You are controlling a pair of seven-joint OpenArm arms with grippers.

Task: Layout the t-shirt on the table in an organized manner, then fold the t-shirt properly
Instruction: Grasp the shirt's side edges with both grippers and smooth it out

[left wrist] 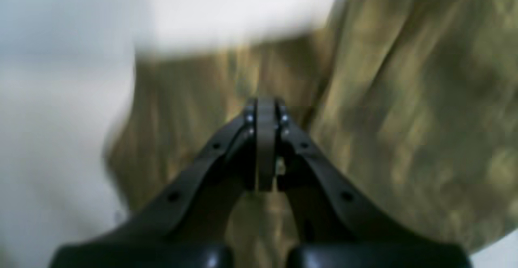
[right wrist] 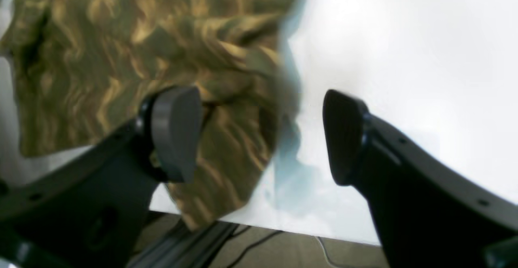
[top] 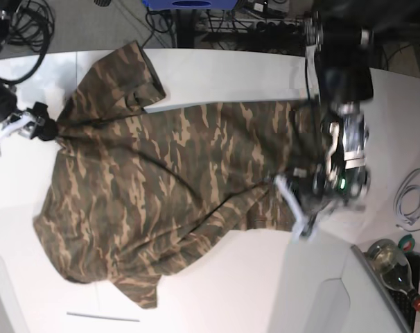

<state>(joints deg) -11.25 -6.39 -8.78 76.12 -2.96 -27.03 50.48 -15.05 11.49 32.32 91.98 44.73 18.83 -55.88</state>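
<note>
The camouflage t-shirt [top: 161, 173] lies spread across the white table [top: 217, 76], its bottom hem toward the right of the base view. There my left gripper [top: 319, 186] sits over the bunched hem. In the left wrist view the left gripper [left wrist: 266, 108] is shut, and the blurred t-shirt [left wrist: 404, 98] has folds running up to its tips, so it seems pinched on cloth. My right gripper [top: 40, 127] is at the shirt's far left edge. It stands open [right wrist: 263, 134], nothing between its fingers, with the t-shirt [right wrist: 101, 37] behind its left finger [right wrist: 176, 132].
The table's edge [right wrist: 307, 229] runs just below the right gripper, with floor and cables underneath. A glass bottle [top: 390, 260] and a coiled white cable [top: 411, 201] lie at the right. Black cables [top: 30, 28] sit at the top left.
</note>
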